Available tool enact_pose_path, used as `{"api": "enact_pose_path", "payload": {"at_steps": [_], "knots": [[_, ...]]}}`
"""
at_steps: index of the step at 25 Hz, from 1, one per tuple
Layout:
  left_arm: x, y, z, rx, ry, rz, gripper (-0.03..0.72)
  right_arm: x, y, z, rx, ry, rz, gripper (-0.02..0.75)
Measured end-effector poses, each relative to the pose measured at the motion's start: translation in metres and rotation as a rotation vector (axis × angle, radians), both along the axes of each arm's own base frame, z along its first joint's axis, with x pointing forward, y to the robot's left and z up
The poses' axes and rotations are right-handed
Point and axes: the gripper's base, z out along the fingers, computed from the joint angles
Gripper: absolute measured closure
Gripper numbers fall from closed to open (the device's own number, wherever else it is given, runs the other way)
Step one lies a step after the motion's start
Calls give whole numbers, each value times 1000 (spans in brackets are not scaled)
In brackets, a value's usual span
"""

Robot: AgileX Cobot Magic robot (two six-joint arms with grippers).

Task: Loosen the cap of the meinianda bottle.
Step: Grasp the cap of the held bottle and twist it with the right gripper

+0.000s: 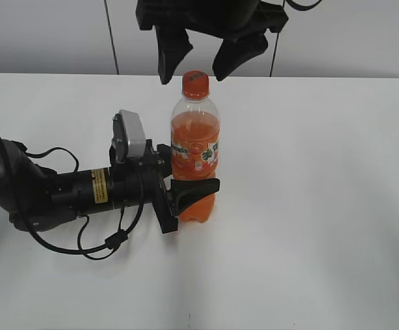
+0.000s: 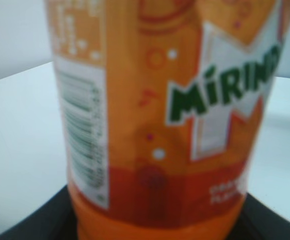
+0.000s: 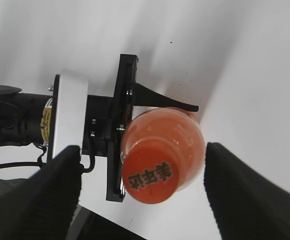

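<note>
Nearest the exterior camera lay bare white desk (image 1: 309, 261), and just beyond it the left arm (image 1: 62, 189) stretched low across the surface from the left edge, a loop of black cable (image 1: 99, 244) trailing under it. Its left claw (image 1: 189, 189) was closed around the lower body of the meinianda bottle (image 1: 195, 148), one black finger (image 1: 196, 187) crossing the near side just below the label and the bottle pressed against the claw's base plate. From the left wrist view the label (image 2: 184, 110) filled the picture, orange and white with green lettering and a barcode strip on the left, too blurred to read finely.

That bottle stood upright near the middle of the desk, slightly left of centre, with orange liquid up to its shoulder. On its neck sat the cap (image 1: 195, 83), orange with a dark printed mark on top, seen clearly from the right wrist view (image 3: 149, 175).

Farther back and above, the right claw (image 1: 194, 58) hung over the cap with its two black fingers spread wide, one to each side of it and apart from it. Through the right wrist camera those fingers (image 3: 45, 195) framed the bottle top without touching it.

Behind the desk ran a pale grey wall (image 1: 48, 34) with thin dark vertical seams.
</note>
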Motion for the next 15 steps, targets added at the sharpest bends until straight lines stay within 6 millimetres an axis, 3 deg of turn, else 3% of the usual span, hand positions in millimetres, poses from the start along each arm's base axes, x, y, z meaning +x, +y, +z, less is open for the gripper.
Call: {"api": "enact_pose_path", "payload": {"at_steps": [15], "knots": [[0, 0, 0, 0, -1, 0, 291, 0, 0, -2, -5, 6, 1, 171]]}}
